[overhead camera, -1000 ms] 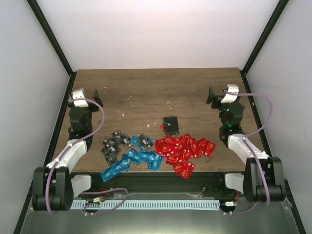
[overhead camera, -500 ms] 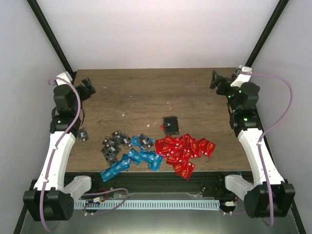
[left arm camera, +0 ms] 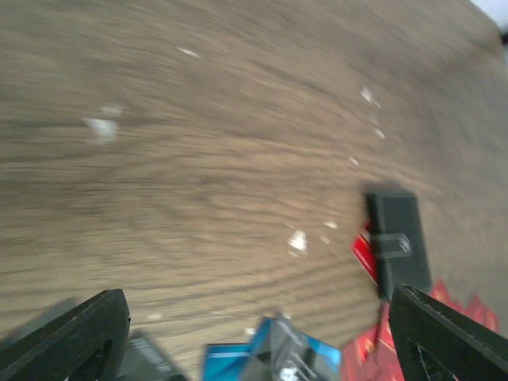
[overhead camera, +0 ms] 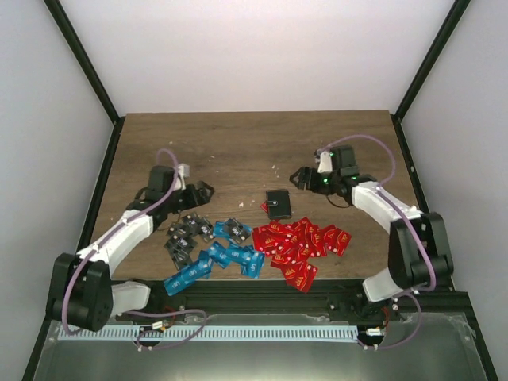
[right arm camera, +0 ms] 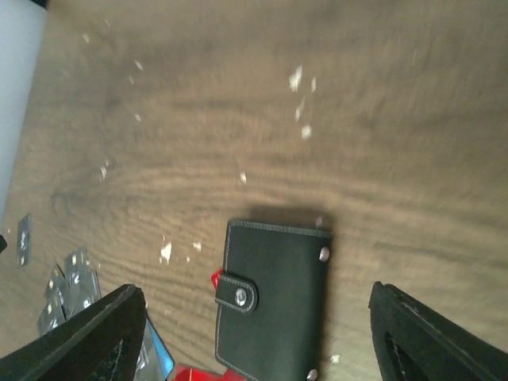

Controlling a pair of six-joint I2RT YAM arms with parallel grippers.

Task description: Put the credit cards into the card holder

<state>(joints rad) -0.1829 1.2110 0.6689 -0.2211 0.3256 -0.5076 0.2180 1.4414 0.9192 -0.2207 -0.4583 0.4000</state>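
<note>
Both the left fingers (left arm camera: 79,343) and right fingers (right arm camera: 95,343) are seen spread and empty over the desk (overhead camera: 238,143), while the card holder (overhead camera: 278,204), lying clasped shut at centre frame just above the red cards (overhead camera: 302,242), could be pushed away if pinched off-centre.

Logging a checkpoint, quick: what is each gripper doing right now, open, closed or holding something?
Left gripper: open, holding nothing.
Right gripper: open, holding nothing.

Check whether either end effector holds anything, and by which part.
Nothing held. Left end effector and right end effector both open, empty; black square card holder untouched.
</note>
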